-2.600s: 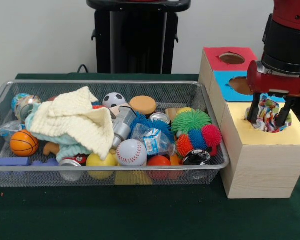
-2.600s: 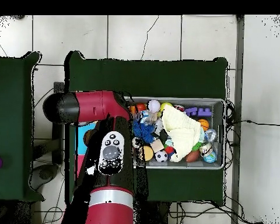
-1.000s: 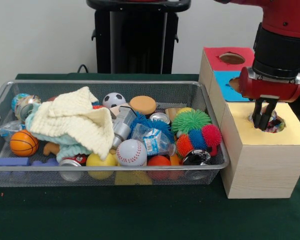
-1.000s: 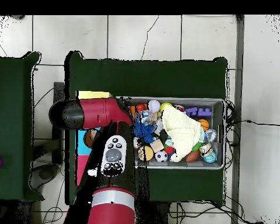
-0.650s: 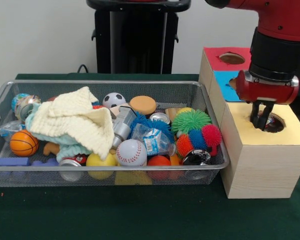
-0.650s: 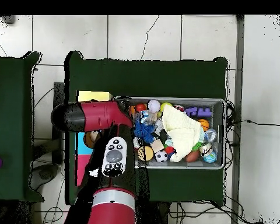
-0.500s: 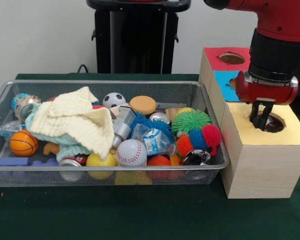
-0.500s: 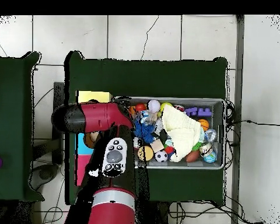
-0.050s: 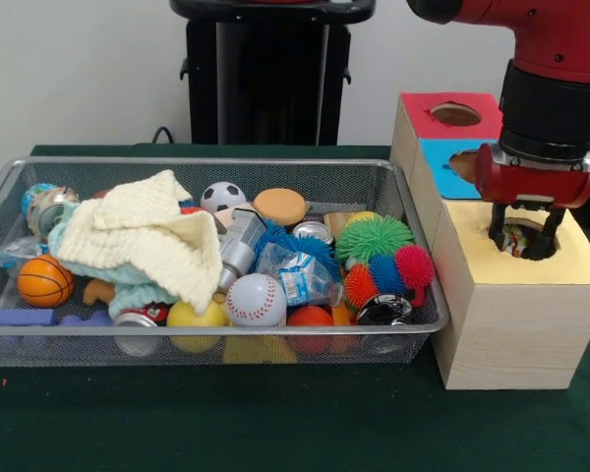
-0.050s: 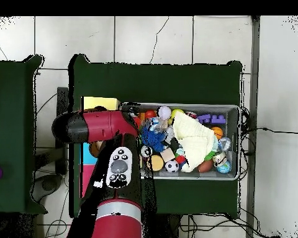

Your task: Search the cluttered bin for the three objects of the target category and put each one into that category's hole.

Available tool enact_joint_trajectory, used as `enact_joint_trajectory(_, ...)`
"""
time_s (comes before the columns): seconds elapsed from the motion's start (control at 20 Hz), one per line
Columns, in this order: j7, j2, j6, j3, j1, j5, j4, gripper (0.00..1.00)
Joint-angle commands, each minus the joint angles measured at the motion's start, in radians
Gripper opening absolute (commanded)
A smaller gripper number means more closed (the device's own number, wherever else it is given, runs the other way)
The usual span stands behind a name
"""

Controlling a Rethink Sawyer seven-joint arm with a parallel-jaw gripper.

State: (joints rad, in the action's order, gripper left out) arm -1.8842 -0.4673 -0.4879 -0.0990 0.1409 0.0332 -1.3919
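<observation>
Your arm comes down from the top right, and its gripper (image 9: 522, 239) stands upright over the hole in the yellow top of the wooden box (image 9: 516, 324). The two fingers (image 9: 498, 228) are spread apart at the rim of the hole and grasp nothing. Between them you see a colourful crumpled object (image 9: 516, 240) lying down inside the hole. The wire bin (image 9: 216, 339), just beside the box, is full of balls, cans and a cream cloth (image 9: 155, 241). In the overhead view, the red arm covers most of the box.
</observation>
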Motion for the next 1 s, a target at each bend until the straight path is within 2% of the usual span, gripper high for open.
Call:
enact_joint_trajectory(0.05, -0.075, 0.041, -0.072, 0.000, -0.042, -0.056, -0.147, 1.00)
enact_joint_trajectory(0.35, -0.058, 0.044, -0.162, -0.018, -0.031, -0.059, -0.093, 1.00)
enact_joint_trajectory(0.5, -0.010, 0.040, -0.338, -0.057, -0.012, -0.086, 0.002, 1.00)
enact_joint_trajectory(0.65, 0.005, 0.047, -0.406, -0.086, -0.002, -0.105, 0.081, 1.00)
enact_joint_trajectory(0.8, 0.005, 0.064, -0.522, -0.086, -0.012, -0.098, 0.168, 1.00)
enact_joint_trajectory(1.0, 0.016, 0.056, -0.541, -0.075, -0.023, -0.109, 0.167, 1.00)
